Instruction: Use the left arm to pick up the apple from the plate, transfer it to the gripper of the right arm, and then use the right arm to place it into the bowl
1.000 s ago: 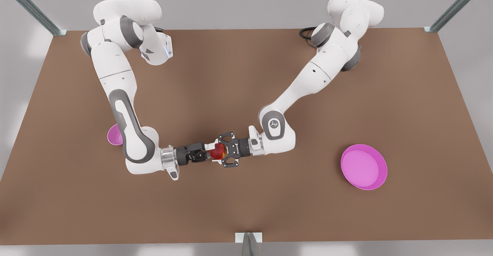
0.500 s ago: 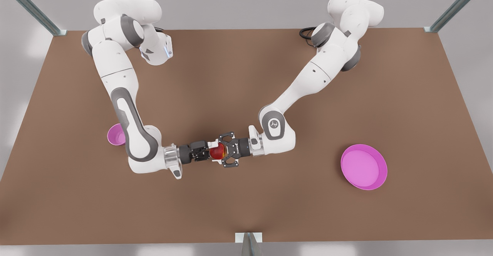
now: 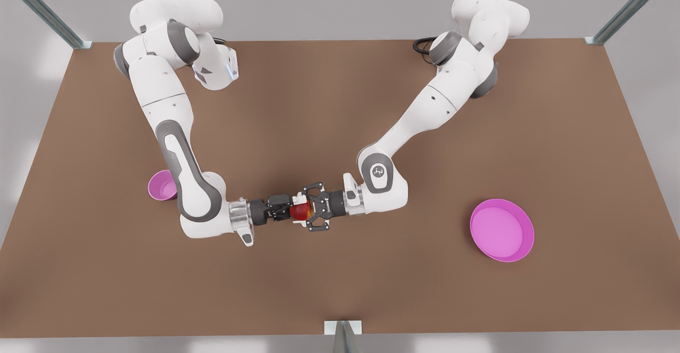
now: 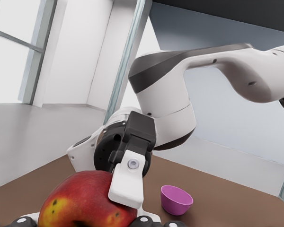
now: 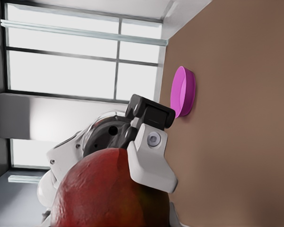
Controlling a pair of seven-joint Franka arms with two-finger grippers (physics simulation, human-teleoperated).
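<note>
The red apple [image 3: 300, 211] hangs above the table's middle, with my left gripper [image 3: 305, 212], reaching in from the front view's right, shut on it. My right gripper [image 3: 294, 210] comes from the front view's left, open, its fingers straddling the apple's other side. In the left wrist view a white finger [image 4: 128, 182] of the right gripper lies against the apple [image 4: 85, 201]. The right wrist view shows a finger [image 5: 149, 158] of the left gripper on the apple [image 5: 109, 189]. The small pink bowl [image 3: 161, 186] sits behind the right arm. The pink plate [image 3: 502, 229] lies bare at the front view's right.
Both forearms stretch low and level over the brown table [image 3: 340, 289], meeting near its middle. The bowl [image 4: 176, 199] and the plate [image 5: 184, 92] stand well apart from the grippers. Metal frame posts [image 3: 342, 337] stand at the table's edges.
The right arm has slid toward the front view's right, bringing its gripper's fingers around the apple. The left gripper and the apple have stayed in place.
</note>
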